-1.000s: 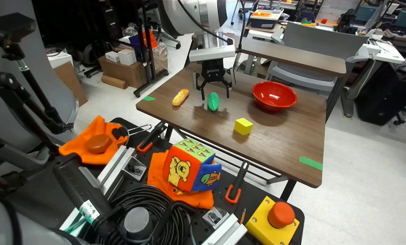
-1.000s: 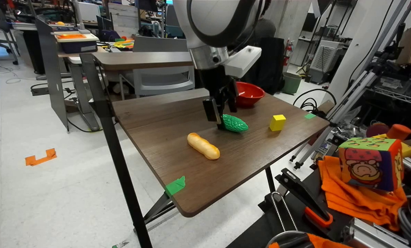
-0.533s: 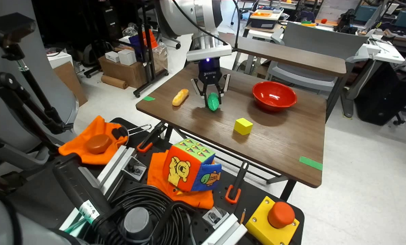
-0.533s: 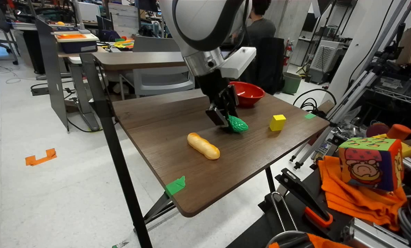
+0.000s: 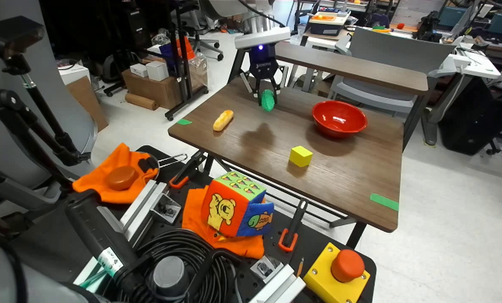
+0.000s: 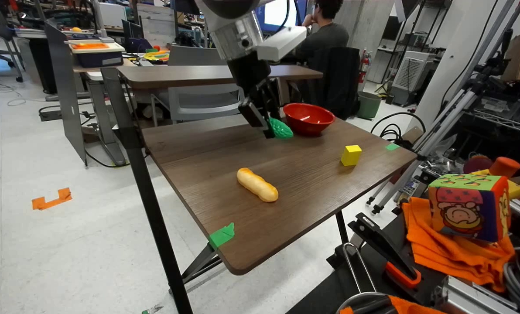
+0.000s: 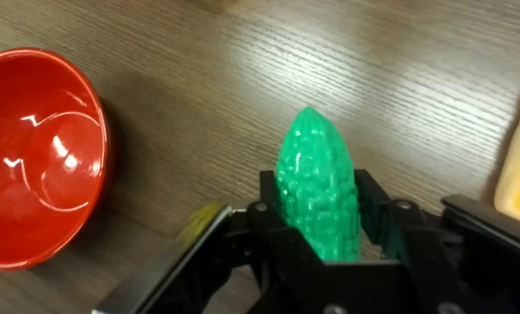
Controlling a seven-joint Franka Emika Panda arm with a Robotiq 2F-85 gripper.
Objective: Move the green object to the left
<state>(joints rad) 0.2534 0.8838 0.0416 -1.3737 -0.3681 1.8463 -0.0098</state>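
Observation:
The green object [image 5: 268, 100], a bumpy, shiny oval lump, hangs in the air above the table, and its shadow falls on the wood nearer that camera. My gripper [image 5: 267, 102] is shut on it, one finger on each side. In the wrist view the green object [image 7: 316, 165] stands between the black fingers [image 7: 268, 185], its pointed end reaching beyond them; its rear end is hidden behind the gripper's body. Another exterior view shows the green object [image 6: 282, 129] tilted, poking out from the fingertips with the red bowl behind it.
The red bowl [image 5: 339, 119] stands on the brown table [image 5: 343, 176]. A yellow cube [image 5: 300, 156] sits near the table's long edge, and a bread-like yellow piece [image 5: 223, 120] lies by the end with green tape [image 5: 184, 121]. A person [image 6: 327, 39] sits beyond the table.
The fingers have shut around the green object, which lay on the table. Gripper and object have since risen off the table and moved back from the long edge with the cube.

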